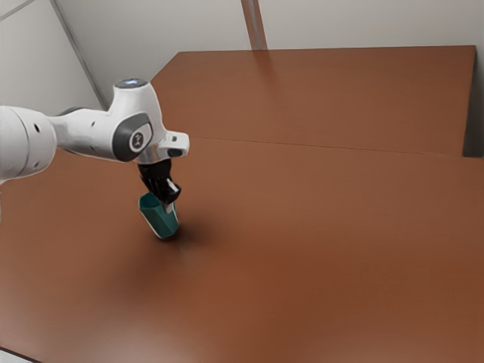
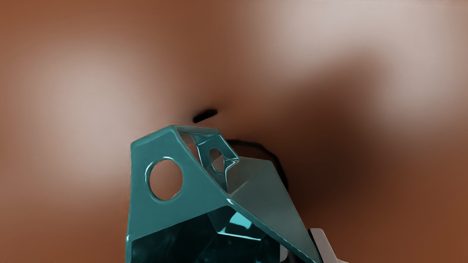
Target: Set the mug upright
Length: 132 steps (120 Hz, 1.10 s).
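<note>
A brown table (image 1: 318, 265) meets a pale wall (image 1: 363, 23) (1 brown strip (image 1: 255, 23) on it).

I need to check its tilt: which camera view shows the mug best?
The exterior view: it shows the mug from rim to base, leaning, with the tool at its rim. The wrist view shows its opening and round-holed side closer, but cuts the mug off at the picture's edge.

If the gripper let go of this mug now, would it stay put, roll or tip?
The mug would probably tip: it leans, its mouth toward the exterior view's left, with the gripper on its wall. Its flat facets should check rolling. The glossy surface looks smooth and may slip a little.
</note>
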Tool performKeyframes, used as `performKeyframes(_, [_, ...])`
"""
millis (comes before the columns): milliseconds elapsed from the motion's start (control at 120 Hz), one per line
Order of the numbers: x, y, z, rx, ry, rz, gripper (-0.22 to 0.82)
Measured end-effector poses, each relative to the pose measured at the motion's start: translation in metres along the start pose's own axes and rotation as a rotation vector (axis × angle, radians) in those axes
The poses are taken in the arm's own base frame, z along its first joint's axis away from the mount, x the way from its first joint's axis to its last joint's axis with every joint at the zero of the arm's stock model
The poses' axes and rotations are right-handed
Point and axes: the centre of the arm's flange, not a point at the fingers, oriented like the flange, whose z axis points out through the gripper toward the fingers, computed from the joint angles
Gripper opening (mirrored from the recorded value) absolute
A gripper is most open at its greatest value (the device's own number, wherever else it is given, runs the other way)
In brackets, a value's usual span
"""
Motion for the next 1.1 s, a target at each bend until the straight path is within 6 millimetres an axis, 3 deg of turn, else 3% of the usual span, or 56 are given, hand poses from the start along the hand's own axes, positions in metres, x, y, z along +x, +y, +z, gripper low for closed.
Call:
performKeyframes(200, [0.003, 0.0, 0.011, 0.002, -0.009, -0.073, -0.16])
performKeyframes(358, [0.003, 0.0, 0.007, -0.008, 0.002, -0.121, 0.19])
performKeyframes(450, [0.001, 0.001, -0.003, -0.008, 0.016, -0.141, 0.33])
performKeyframes(542, [-0.003, 0.003, -0.032, -0.011, 0.053, -0.163, 0.43])
performKeyframes(692, [0.006, -0.007, -0.117, -0.029, 0.139, -0.211, 0.52])
performKeyframes(858, [0.022, -0.018, -0.185, -0.035, 0.186, -0.228, 0.57])
performKeyframes(975, [0.017, -0.017, -0.212, -0.041, 0.176, -0.229, 0.58])
performKeyframes(1100, [0.011, -0.014, -0.216, -0.053, 0.131, -0.228, 0.59])
